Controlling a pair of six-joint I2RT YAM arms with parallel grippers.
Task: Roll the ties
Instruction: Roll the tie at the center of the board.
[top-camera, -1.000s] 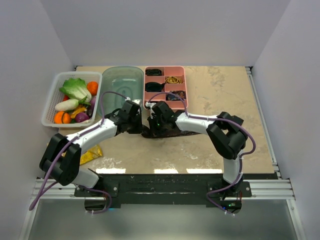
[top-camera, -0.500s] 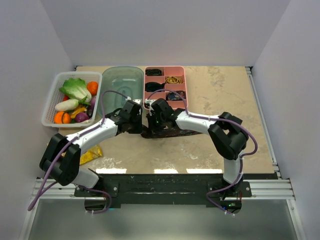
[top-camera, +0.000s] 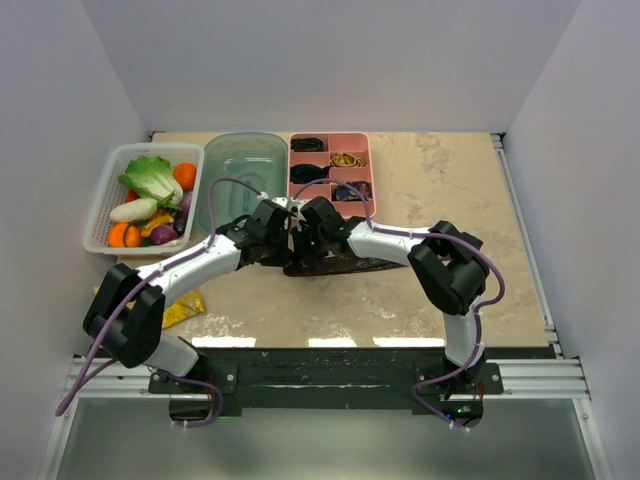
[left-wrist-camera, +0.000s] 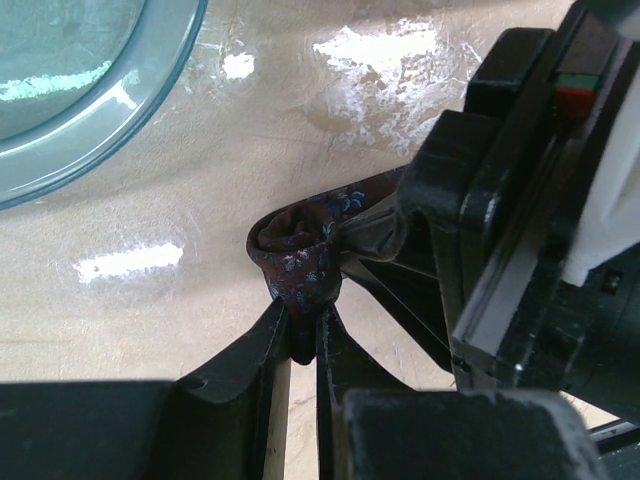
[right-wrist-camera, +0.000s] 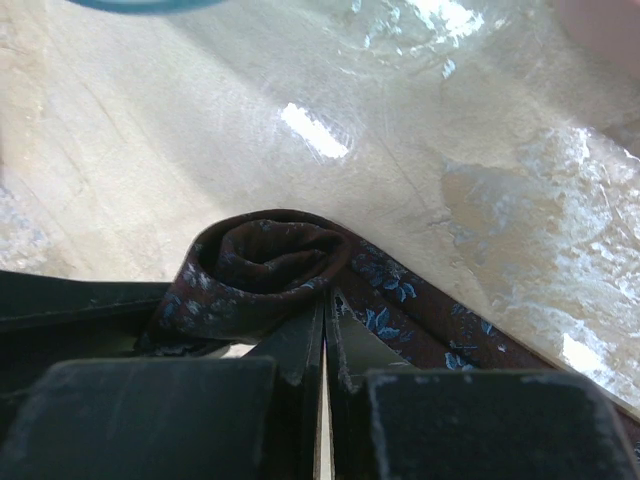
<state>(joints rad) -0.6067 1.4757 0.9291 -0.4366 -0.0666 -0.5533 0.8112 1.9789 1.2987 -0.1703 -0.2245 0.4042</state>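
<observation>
Mid-table, my left fingers (left-wrist-camera: 250, 365), nearly closed, pinch the tie's (left-wrist-camera: 300, 262) rolled end, my right fingers (right-wrist-camera: 300, 345) press fully closed against it, loose length trailing toward the right edge.

tie (right-wrist-camera: 420, 312) tail cropped, tray (top-camera: 371, 170) contents — tiny

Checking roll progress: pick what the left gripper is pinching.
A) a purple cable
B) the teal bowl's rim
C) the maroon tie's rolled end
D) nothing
C: in the left wrist view the left gripper is closed on the coiled end of the maroon tie.
</observation>
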